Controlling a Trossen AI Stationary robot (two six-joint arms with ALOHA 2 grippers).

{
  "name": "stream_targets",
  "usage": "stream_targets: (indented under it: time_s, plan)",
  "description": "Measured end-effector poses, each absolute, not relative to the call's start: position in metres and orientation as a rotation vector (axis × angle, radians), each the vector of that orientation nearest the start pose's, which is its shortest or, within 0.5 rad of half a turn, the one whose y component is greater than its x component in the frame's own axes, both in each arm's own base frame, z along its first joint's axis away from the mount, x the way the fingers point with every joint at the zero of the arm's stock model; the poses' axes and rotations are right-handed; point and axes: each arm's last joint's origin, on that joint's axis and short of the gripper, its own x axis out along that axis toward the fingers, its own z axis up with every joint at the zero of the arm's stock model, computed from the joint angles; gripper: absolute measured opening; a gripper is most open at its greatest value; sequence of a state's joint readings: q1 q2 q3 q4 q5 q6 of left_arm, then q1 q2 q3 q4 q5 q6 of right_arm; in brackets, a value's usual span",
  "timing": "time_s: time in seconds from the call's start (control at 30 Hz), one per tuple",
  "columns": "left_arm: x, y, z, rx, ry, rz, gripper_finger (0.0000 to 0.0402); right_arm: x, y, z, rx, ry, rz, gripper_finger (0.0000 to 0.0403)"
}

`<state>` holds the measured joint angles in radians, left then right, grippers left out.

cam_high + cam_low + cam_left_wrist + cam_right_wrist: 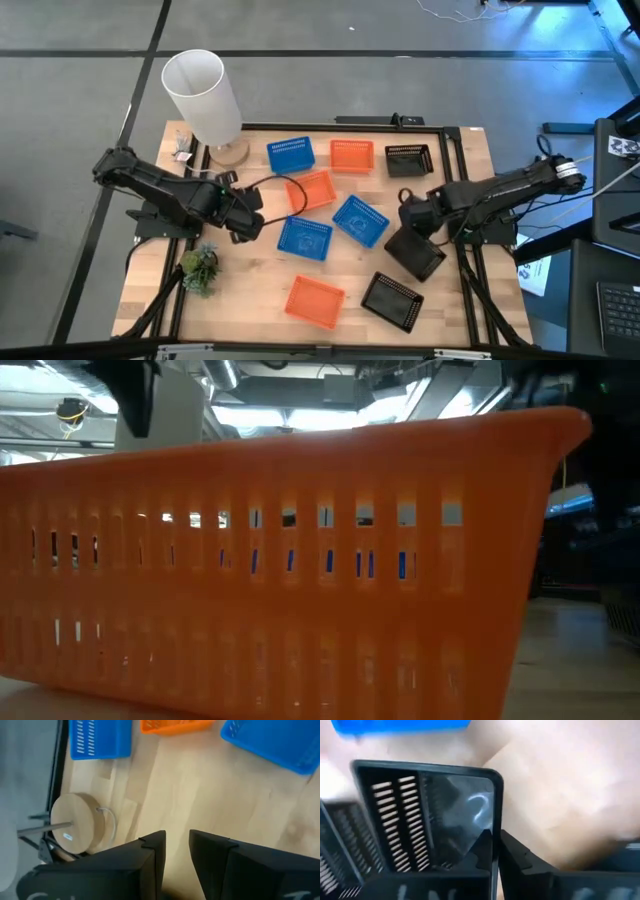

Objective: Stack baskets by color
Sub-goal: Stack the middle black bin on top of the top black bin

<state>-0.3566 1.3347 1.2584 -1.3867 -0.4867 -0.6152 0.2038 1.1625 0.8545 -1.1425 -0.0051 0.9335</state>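
A wooden table (350, 270) carries nine baskets: three blue (291, 154) mid-table, three orange (351, 154), three black (408, 160) rightward; a white cylinder (203, 98) far-left, a plant (199, 268) near-left.

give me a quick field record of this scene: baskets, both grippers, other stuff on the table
blue baskets: three, loose, one at the back, two mid-table
orange baskets: three, unstacked, back, middle, front
black baskets: one at the back, one at the front, one held
right gripper: shut on the rim of the held black basket
left gripper: open, empty, over bare wood at the table's left
stacks made: none
other items: white cylinder, small plant
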Motion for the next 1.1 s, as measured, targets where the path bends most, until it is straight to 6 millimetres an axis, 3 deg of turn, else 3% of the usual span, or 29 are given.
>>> stream_targets:
  time_s: [0.2, 0.37, 0.5, 0.63, 0.83, 1.0, 1.1]
  plan:
    - [0.195, -0.071, 0.296, 0.082, 1.170, 0.445, 0.0078, 0.170, 0.017, 0.305, 0.343, 1.229, -0.756, 0.0006]
    - [0.185, -0.073, 0.298, 0.053, 1.096, 0.402, 0.0078, 0.167, -0.009, 0.359, 0.147, 1.104, -0.818, 0.0006]
    - [0.186, -0.072, 0.303, 0.047, 1.034, 0.406, 0.0078, 0.176, -0.042, 0.392, -0.021, 1.091, -0.821, 0.0006]
    - [0.187, -0.072, 0.304, 0.041, 1.017, 0.409, 0.0078, 0.186, -0.085, 0.414, -0.276, 1.213, -0.748, 0.0006]
    - [0.188, -0.073, 0.304, 0.049, 1.007, 0.396, 0.0078, 0.189, -0.158, 0.420, -0.318, 1.348, -0.502, 0.0006]
    - [0.190, -0.074, 0.305, 0.064, 0.992, 0.375, 0.0078, 0.188, -0.214, 0.402, -0.246, 1.369, -0.306, 0.0006]
    - [0.190, -0.074, 0.305, 0.059, 0.990, 0.378, 0.0078, 0.188, -0.237, 0.386, -0.125, 1.460, -0.275, 0.0006]
